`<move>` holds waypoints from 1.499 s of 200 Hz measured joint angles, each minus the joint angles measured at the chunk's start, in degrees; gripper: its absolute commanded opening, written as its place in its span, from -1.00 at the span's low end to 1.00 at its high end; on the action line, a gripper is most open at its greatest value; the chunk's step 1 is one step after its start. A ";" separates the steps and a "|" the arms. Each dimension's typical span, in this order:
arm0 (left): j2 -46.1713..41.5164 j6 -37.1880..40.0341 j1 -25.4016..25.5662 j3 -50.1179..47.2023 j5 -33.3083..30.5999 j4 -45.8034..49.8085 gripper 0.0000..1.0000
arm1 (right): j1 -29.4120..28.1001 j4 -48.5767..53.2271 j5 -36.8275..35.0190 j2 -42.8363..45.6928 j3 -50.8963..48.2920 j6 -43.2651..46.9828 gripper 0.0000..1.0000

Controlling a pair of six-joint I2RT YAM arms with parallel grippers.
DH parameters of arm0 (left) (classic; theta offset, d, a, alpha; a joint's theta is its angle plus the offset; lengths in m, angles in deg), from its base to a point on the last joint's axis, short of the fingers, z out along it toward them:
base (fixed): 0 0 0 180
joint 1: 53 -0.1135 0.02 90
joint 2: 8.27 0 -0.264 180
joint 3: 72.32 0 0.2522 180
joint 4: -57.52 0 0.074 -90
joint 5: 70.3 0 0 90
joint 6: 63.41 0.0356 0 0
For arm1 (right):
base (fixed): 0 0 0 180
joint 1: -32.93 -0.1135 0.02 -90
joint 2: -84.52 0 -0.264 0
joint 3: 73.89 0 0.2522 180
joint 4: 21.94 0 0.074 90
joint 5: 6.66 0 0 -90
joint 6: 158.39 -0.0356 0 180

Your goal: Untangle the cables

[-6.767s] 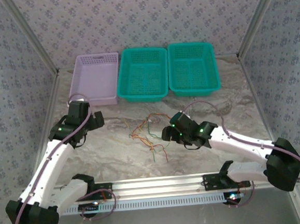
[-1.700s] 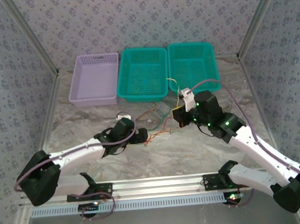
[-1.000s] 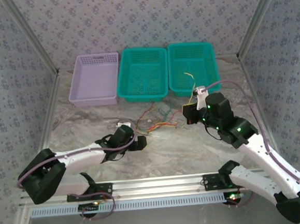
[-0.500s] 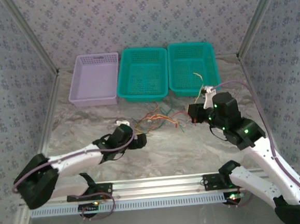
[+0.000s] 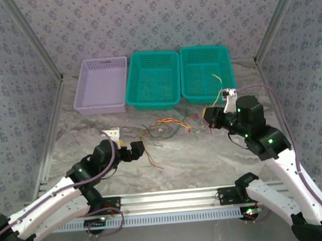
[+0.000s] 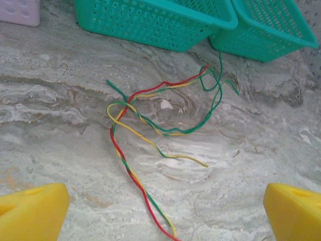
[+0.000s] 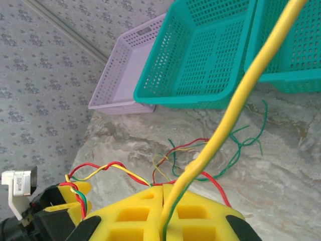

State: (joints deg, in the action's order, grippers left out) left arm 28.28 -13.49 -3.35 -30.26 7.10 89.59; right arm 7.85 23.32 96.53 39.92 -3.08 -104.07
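Right gripper (image 7: 163, 201) clenched on yellow cable (image 7: 235, 95); cable runs up out of jaws. Left gripper (image 6: 165, 208) spread wide, gripping nothing. Other cables (image 6: 160, 120) tangled on table (image 6: 261, 145) just ahead of it, one end between its fingers (image 6: 30, 211).

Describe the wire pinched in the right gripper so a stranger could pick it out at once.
Find the rightmost teal basket; the right gripper sits just in front of it. The yellow wire rises from its shut grip and arcs over that basket: the highest strand up in the air, while the red, green and yellow tangle sprawls on the table.
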 measured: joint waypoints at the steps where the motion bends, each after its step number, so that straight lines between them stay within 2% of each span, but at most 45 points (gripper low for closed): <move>1: -0.07 0.02 0.00 0.04 0.00 0.13 1.00 | 0.11 -0.15 0.26 -0.04 0.00 -0.24 -1.00; 40: -2.95 1.81 0.00 2.80 2.75 2.19 0.99 | 2.03 -3.23 6.40 -2.45 0.00 -5.01 -1.00; 82: -2.32 3.54 1.36 4.26 7.89 -1.99 0.99 | 2.25 -5.18 8.92 -4.20 0.02 -8.33 -1.00; 124: -0.13 5.60 8.31 3.82 10.05 -9.35 0.99 | 2.34 -7.61 10.27 -5.33 0.85 -12.94 -1.00; 169: 4.57 8.41 17.03 2.16 8.55 -18.47 0.99 | 2.34 -9.90 10.47 -7.41 2.03 -16.59 -1.00; 187: 5.88 9.07 19.08 0.90 8.11 -22.62 0.99 | 2.34 -11.43 10.91 -7.85 2.03 -17.99 -1.00; 230: 7.32 8.02 19.50 -4.26 8.07 -36.63 0.99 | 1.20 -15.91 11.65 -7.89 1.97 -20.31 -1.00; 255: 8.00 6.40 19.50 -6.49 8.11 -45.05 0.89 | 0.37 -19.67 12.15 -7.58 1.07 -22.01 -1.00; 300: 8.50 4.37 19.54 -7.15 8.50 -53.22 0.87 | -1.03 -23.61 12.50 -7.54 -1.11 -23.71 -1.00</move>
State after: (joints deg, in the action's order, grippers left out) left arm 36.79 -9.11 16.19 -37.41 15.60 36.37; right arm 6.82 -0.28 109.04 32.38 -4.19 -127.78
